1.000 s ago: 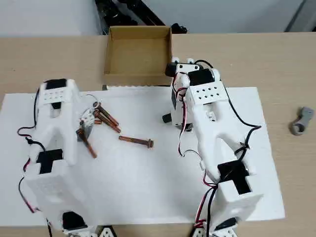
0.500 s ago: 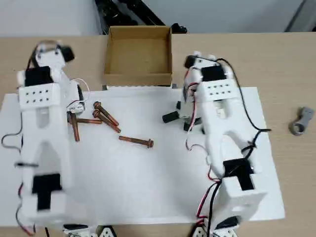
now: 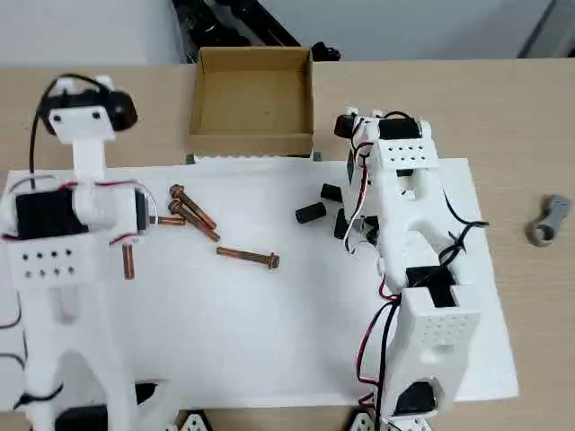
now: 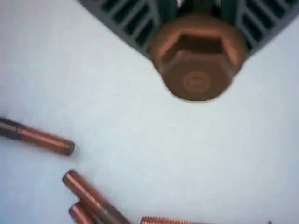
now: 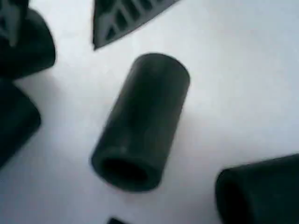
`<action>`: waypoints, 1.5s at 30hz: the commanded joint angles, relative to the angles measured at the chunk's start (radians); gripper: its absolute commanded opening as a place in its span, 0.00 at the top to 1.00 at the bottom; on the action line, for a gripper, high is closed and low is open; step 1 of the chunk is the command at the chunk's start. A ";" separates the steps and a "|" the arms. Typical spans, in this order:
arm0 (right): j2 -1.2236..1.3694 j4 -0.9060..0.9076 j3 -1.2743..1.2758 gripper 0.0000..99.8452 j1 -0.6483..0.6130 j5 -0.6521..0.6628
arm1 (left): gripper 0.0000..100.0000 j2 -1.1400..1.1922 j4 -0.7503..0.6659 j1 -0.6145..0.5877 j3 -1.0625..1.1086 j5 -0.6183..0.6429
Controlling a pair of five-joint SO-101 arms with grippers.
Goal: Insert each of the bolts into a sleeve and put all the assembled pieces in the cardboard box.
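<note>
My left gripper [image 3: 131, 241] is shut on a copper bolt [image 3: 128, 261] and holds it above the white sheet's left part. In the left wrist view the bolt's hex head [image 4: 198, 57] sits between the grey fingers [image 4: 126, 23]. Four more bolts lie on the sheet: three close together and a single one [image 3: 247, 257]. Black sleeves [image 3: 311, 213] lie near the right arm. My right gripper [image 3: 349, 224] hovers open just over them, and one sleeve [image 5: 140, 122] lies on its side beneath it. The cardboard box [image 3: 205, 97] stands at the back, with nothing in it.
A white sheet [image 3: 269, 341] covers the table's middle, with bare room in its front half. More sleeves [image 5: 256, 192] crowd round the right gripper. A grey part [image 3: 548, 220] lies on the wood at the far right. Dark equipment [image 3: 225, 22] sits behind the box.
The left arm has risen from the bolt pile and drawn back with one bolt in its gripper. The right gripper has moved to the right, over the sleeves.
</note>
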 commanded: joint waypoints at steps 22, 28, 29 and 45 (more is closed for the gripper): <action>-0.084 -0.150 0.203 0.90 0.073 -0.365 | 1.00 -0.196 0.005 0.002 0.090 -0.002; -0.094 -0.182 0.233 0.90 0.081 -0.365 | 1.00 -0.196 0.005 0.002 0.090 -0.005; -0.097 -0.171 0.230 0.90 0.081 -0.371 | 1.00 -0.196 0.005 0.002 0.090 -0.005; -0.271 -0.110 0.221 0.82 0.076 -0.543 | 1.00 -0.196 0.003 0.002 0.096 -0.009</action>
